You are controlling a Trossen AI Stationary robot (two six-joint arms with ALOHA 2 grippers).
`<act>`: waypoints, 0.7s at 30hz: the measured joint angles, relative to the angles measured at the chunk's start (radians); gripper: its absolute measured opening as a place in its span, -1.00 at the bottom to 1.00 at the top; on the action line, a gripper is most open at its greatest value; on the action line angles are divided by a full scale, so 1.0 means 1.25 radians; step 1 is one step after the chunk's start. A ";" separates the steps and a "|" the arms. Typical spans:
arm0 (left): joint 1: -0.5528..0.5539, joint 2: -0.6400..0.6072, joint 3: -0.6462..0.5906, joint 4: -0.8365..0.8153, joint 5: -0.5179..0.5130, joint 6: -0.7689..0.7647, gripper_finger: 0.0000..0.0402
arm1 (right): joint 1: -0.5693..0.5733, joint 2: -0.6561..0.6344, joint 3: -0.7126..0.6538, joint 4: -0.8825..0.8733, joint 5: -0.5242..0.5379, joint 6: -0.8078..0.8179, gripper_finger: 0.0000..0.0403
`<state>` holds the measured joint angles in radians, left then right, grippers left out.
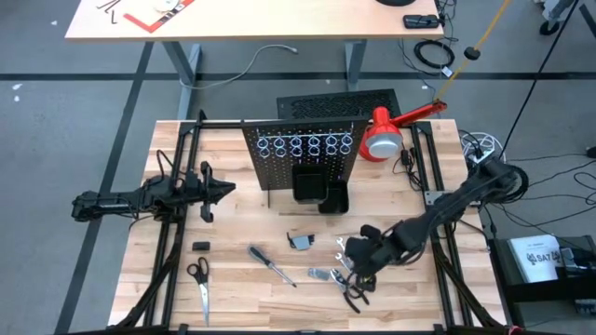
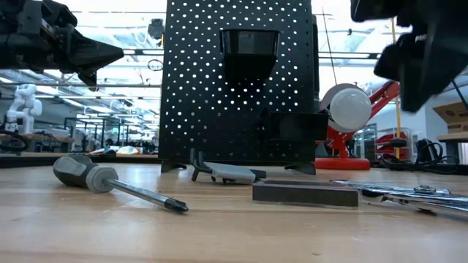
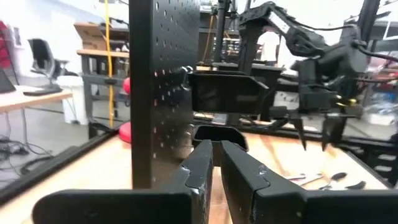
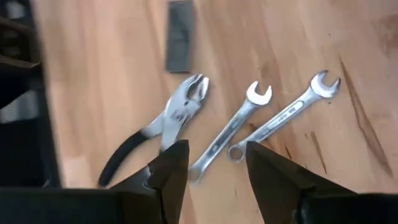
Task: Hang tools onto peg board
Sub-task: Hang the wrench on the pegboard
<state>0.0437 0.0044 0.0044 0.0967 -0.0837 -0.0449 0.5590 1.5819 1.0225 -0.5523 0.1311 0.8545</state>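
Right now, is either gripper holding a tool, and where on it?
Neither. The right gripper hangs open over the wrenches; the left gripper holds nothing.

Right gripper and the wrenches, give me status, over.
Right gripper open, hovering over two wrenches, holding nothing. Left gripper idle beside peg board. Pliers lie close alongside.

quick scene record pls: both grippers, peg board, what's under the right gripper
left gripper: at the table's left side, facing the peg board, nothing held, fingers near closed
right gripper: open, empty, above the tools at front right
peg board: upright, rings empty
under right gripper: pliers, two wrenches, all flat on the table
elsewhere on table: screwdriver, scissors
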 joint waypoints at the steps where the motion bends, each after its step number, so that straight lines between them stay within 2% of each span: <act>1: 0.000 0.000 0.000 0.000 -0.001 0.001 -0.80 | 0.000 0.016 0.000 0.003 0.013 0.019 -0.22; 11: 0.000 0.001 0.000 -0.001 -0.004 0.006 -0.80 | -0.001 0.124 0.000 0.004 0.085 0.150 -0.28; 21: 0.001 0.001 0.000 -0.007 -0.044 0.006 -0.80 | -0.041 0.183 0.002 -0.001 0.086 0.191 -0.29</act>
<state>0.0444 0.0060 0.0044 0.0875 -0.1392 -0.0372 0.5081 1.8107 1.0244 -0.5533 0.2391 1.0938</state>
